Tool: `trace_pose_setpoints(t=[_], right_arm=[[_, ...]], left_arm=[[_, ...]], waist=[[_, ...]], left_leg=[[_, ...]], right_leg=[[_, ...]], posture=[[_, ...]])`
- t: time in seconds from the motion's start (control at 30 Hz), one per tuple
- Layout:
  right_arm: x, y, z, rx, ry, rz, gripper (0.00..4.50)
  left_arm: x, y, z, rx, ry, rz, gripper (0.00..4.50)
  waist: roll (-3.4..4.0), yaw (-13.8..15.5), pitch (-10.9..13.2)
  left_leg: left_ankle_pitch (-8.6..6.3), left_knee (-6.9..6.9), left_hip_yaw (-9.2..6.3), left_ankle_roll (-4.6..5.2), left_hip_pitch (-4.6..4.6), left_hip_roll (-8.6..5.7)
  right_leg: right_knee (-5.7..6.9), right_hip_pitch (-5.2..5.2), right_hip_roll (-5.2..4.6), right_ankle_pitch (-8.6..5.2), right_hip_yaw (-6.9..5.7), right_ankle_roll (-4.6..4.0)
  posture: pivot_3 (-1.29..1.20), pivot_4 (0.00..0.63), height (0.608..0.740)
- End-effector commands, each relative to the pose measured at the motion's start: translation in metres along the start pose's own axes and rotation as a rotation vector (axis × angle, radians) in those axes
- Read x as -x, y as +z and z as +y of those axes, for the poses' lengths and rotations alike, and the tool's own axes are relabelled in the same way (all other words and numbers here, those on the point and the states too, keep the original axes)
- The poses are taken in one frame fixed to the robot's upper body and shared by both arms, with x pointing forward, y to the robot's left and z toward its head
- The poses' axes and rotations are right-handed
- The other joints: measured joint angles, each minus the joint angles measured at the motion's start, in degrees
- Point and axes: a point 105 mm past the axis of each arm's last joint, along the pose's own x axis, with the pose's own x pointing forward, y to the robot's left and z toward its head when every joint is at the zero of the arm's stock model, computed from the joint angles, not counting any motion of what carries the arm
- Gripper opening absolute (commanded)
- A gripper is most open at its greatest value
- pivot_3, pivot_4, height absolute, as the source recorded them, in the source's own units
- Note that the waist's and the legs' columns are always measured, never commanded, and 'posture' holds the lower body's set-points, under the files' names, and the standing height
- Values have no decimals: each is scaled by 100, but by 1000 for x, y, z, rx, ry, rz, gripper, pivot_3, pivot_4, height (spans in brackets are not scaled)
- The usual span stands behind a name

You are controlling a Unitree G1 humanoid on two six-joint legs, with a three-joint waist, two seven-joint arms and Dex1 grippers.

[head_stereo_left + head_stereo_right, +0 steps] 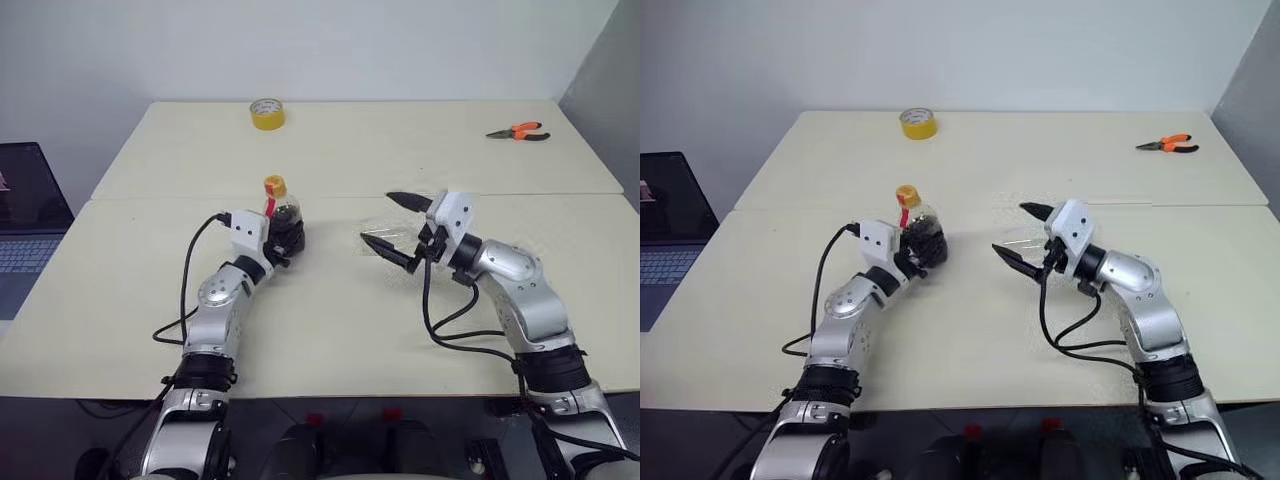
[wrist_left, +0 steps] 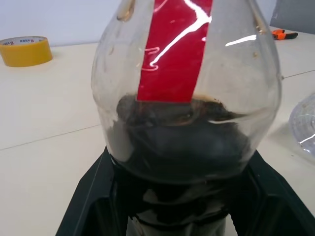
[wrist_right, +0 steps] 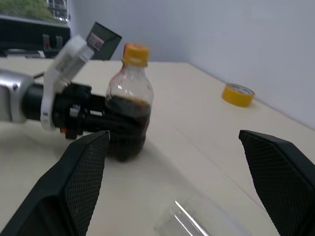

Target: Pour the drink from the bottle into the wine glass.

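A cream-coloured table made of two tops pushed together (image 1: pixel 330 330) is carrying the scene. Left of centre, a small squat clear plastic bottle with a yellow cap and red neck label (image 1: pixel 280 212) is standing upright, roughly half full of dark, nearly black cola-like drink (image 2: pixel 179 142). The left gripper (image 1: pixel 284 242) is reaching in level, its two black fingers (image 2: pixel 91 196) lying along either side of the bottle's lower body. They are sitting against or very near the plastic, but whether the hold is firm yet cannot be told.

To the right, a clear stemmed wine glass (image 1: pixel 395 228) is faintly showing on the tabletop, well apart from the bottle; it seems to sit between the spread black fingers of the right gripper (image 1: pixel 392 222). That hand is wide open and grasping nothing, with the glass's rim (image 3: pixel 197 219) showing below it in the right wrist view.

The step in hand looks like securing the bottle, with nothing poured so far and the yellow cap apparently in place. To do it well, the fingers should be squeezing the ribbed lower body evenly, low enough that the rounded shape is not slipping upward, and gently enough not to crush the soft plastic. The glass is thin and top-heavy, so the right hand should be steadying it without knocking it.

A yellow tape roll (image 1: pixel 267 114) and orange-handled pliers (image 1: pixel 520 132) are lying at the far edge, out of the way.
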Motion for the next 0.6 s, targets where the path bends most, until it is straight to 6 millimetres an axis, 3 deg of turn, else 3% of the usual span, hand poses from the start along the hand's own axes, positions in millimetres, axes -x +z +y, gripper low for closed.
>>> trace_pose_setpoints(t=[0.03, 0.1, 0.3, 0.6], right_arm=[[-13, 45, 1, 3, 30, -99, 4500], [-26, 54, -1, -18, 7, -81, 4500], [-51, 55, 6, -33, -15, 29, 4500], [-61, 44, 17, -111, -16, 121, 4500]], left_arm=[[-2, 17, -18, -18, -41, -45, 2173], [-2, 24, -30, -23, -51, -54, 2157], [6, 34, -57, -23, -70, -71, 2076], [14, 31, -83, -29, -70, -65, 2066]], waist=[[0, 2, 0], [0, 5, 0], [0, 6, 0], [0, 5, 0]], left_leg=[[0, 0, -2, 0, 0, 0], [0, -1, -5, 0, -3, 0], [0, 2, -2, 0, -12, -4], [0, 1, 0, 0, -14, -3]], right_leg=[[1, -2, 0, 0, -2, 0], [0, -5, 0, 0, -3, 0], [4, -14, -6, 1, 0, -1], [6, -17, -5, 1, 0, -1]], posture=[[0, 150, 740], [0, 150, 740], [0, 150, 740], [0, 150, 740]])
